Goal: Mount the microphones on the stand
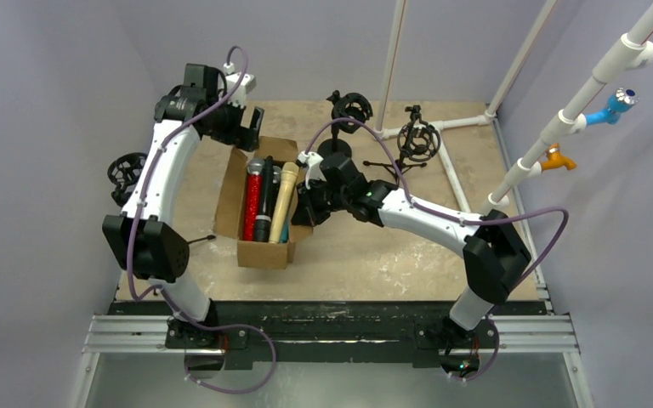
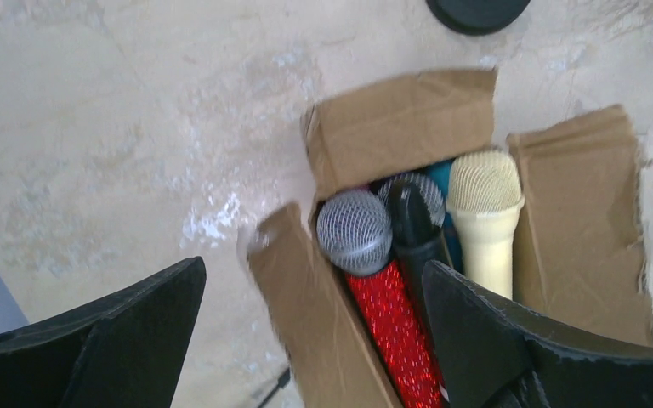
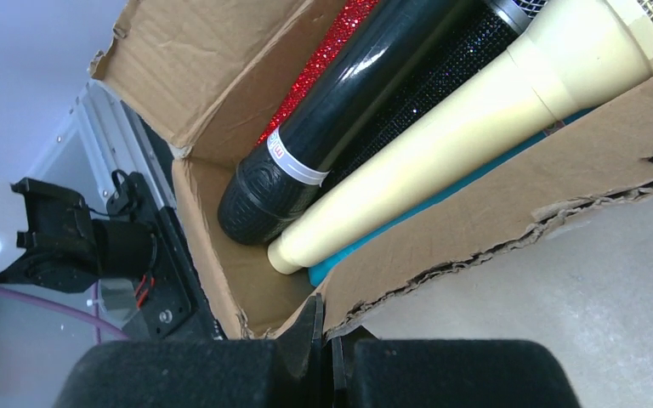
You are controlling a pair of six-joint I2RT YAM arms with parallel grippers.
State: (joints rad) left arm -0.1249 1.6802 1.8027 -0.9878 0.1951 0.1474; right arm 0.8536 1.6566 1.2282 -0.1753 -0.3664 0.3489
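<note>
pale lilac-grey walls close in the space on the left, far and right sides. the desk has a beige, mottled top, worn pale in patches. a white pipe frame rises from the desk's far right corner and carries a blue fitting and an orange fitting. a metal rail runs along the near edge, and both arms are bolted to it.

the left arm bends along the left edge. the right arm reaches in from the near right corner towards the middle.

a brown cardboard box lies open, left of the desk's centre, its flaps splayed out. three black stands with ring-shaped cradles are on the desk: two near the far edge and one at the left edge. all three are empty.

the microphones are all in the box, side by side, with their mesh heads towards the far edge, except the smooth black one, which lies the other way round. the glittery red microphone, black microphone and cream microphone lie on top, and a teal microphone lies under the cream one.

the left tool hovers over the far end of the box with its fingers wide apart, gripping nothing. the right tool has its fingers pressed together just outside the right wall of the box. i cannot tell whether it touches the cardboard.
</note>
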